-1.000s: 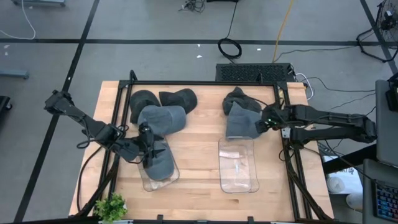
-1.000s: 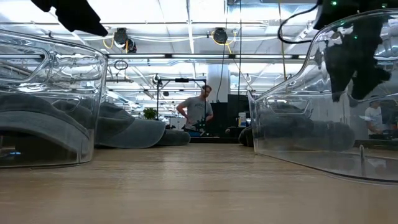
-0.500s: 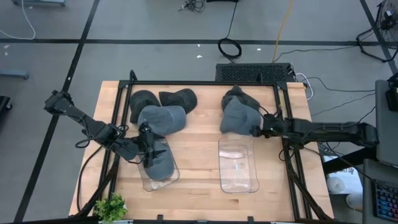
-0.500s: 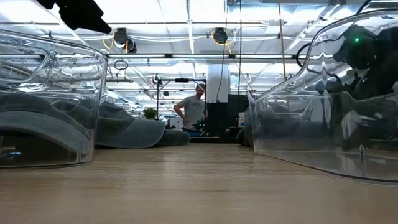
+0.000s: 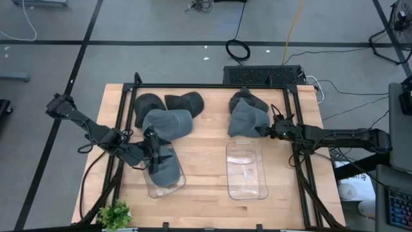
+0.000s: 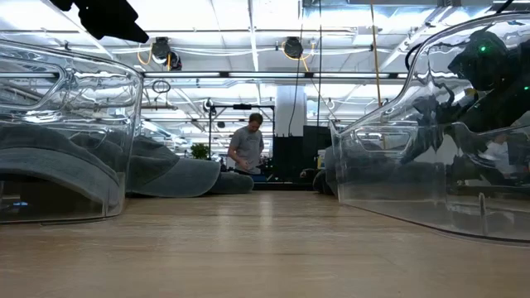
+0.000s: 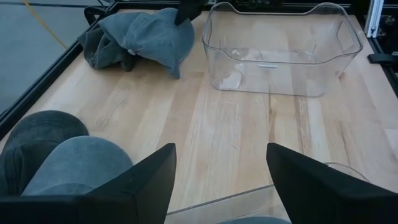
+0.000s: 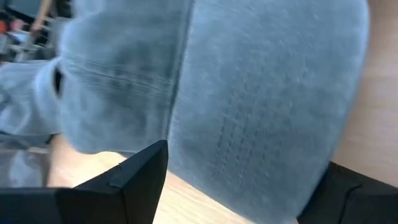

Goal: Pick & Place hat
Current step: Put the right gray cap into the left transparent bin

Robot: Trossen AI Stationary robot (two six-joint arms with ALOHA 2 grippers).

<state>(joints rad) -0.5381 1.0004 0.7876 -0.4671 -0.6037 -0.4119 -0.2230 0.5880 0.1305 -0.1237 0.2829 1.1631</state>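
A grey hat [image 5: 246, 121] lies on the table beyond the empty right clear bin [image 5: 246, 171], its crown leaning on a darker hat [image 5: 248, 100]. My right gripper [image 5: 267, 132] is open and low at this hat's right side. The brim [image 8: 261, 112] lies between its fingers in the right wrist view. My left gripper [image 5: 156, 153] is open above the left clear bin [image 5: 152, 188], where another grey hat [image 5: 166, 171] lies. It touches nothing. My right gripper has its open fingers [image 8: 134, 171] on either side of the grey hat's brim, coming level from the table's right. I cannot tell whether they touch the cloth. The hat rests on the table.
More hats lie at the far left: two dark ones [image 5: 149, 103] [image 5: 185, 102] and a grey one [image 5: 168, 122]. A black frame rail [image 5: 212, 86] runs round the work area. A small green plant [image 5: 116, 214] stands at the near left corner. A person stands in the room behind.
My right gripper has come down from above the table and gone toward the table's left, up to the grey hat's brim. The hat has shifted slightly toward the left. My left arm has kept still.
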